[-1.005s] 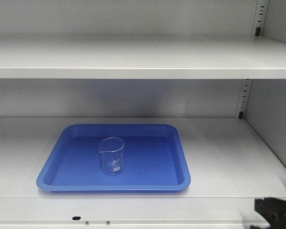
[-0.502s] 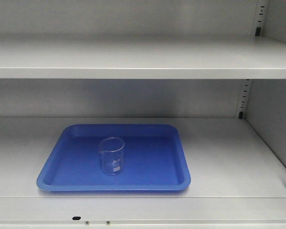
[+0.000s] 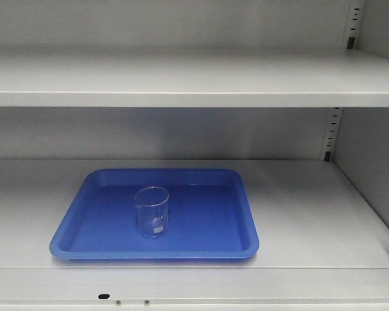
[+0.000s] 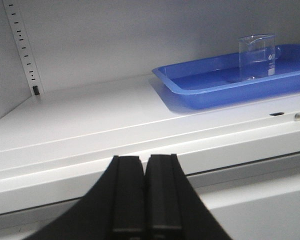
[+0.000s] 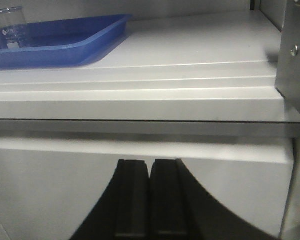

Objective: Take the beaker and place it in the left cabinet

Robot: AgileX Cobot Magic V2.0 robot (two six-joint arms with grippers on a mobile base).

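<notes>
The left cabinet [image 3: 324, 227] filled the front view, and on its lower shelf lay a blue tray [image 3: 104, 243] with the beaker [image 3: 152, 212] standing near its middle — upright, long axis vertical, spout toward the tray's left edge. Both the left gripper [image 4: 145, 195] and the right gripper [image 5: 150, 197] hung below the shelf lip, jaws pressed together — to my eye, they had no need to reach in, the beaker already standing in its place.
</notes>
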